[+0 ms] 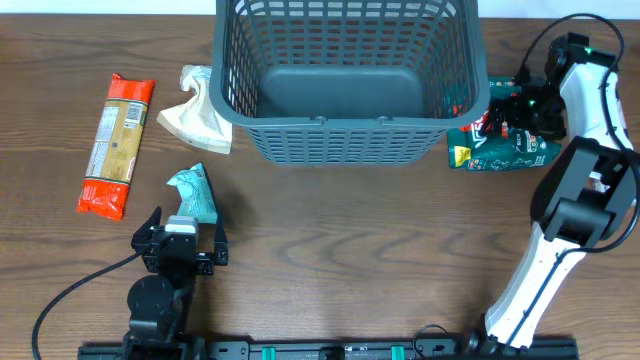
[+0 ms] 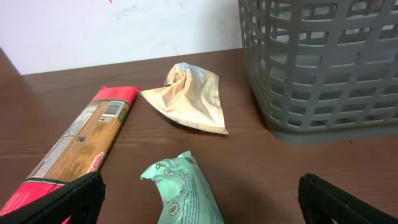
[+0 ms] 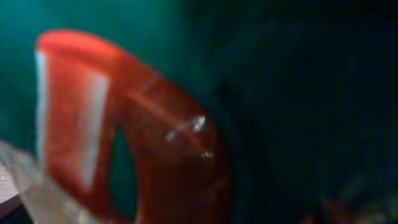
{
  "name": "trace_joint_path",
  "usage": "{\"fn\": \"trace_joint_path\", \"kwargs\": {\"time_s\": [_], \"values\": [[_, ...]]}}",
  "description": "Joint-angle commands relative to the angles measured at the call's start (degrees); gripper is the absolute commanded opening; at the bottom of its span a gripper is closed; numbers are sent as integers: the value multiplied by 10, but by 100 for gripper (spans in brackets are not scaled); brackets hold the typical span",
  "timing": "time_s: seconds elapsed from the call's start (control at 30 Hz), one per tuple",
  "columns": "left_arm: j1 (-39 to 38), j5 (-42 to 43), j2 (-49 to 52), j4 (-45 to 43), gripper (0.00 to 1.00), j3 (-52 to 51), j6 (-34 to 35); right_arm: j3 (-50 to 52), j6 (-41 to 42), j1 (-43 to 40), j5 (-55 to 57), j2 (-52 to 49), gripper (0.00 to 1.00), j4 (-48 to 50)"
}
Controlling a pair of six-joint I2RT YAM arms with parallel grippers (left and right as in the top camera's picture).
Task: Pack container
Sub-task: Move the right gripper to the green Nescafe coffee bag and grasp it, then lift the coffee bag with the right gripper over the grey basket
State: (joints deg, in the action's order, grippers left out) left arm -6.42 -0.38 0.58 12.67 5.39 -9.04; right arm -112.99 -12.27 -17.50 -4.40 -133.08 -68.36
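The container (image 1: 345, 140), a large dark grey lattice basket, stands at the back middle with nothing visible inside; its slotted wall (image 2: 323, 68) fills the upper right of the left wrist view. My left gripper (image 1: 186, 228) is open, and a mint green packet (image 1: 192, 193) lies just ahead of it, between its black fingers (image 2: 62, 199) in the left wrist view (image 2: 186, 193). My right gripper (image 1: 503, 115) hovers low over a dark green packet (image 1: 505, 150) beside the basket's right wall. Only the blurred packet print (image 3: 155, 143) shows in the right wrist view, with no fingers visible.
A long red and orange pasta packet (image 1: 117, 145) lies at the far left (image 2: 81, 140). A crumpled beige pouch (image 1: 197, 112) sits between it and the basket (image 2: 189, 99). The right arm's white links (image 1: 560, 220) stand along the right side.
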Motion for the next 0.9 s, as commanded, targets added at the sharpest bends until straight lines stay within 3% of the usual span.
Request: {"fn": "trace_joint_path", "kwargs": {"time_s": [0.0,0.17,0.2,0.23,0.27,0.3,0.87], "values": [[3,-3,-3,5,99,-14,-3,53,-7,-5,-19,-21,99,16],[3,-3,-3,5,98,-14,-4,100,-7,-5,-33,-21,96,45],[3,-3,-3,5,99,-14,-3,104,-12,-5,-35,-20,85,46],[3,-3,-3,5,99,-14,-3,107,-26,-5,-43,-21,54,46],[3,-3,-3,5,98,-14,-3,108,-32,-5,-49,-20,16,46],[3,-3,-3,5,99,-14,-3,108,-32,-5,-49,-21,1,47],[3,-3,-3,5,99,-14,-3,46,42,-4,-76,38,2,28]]}}
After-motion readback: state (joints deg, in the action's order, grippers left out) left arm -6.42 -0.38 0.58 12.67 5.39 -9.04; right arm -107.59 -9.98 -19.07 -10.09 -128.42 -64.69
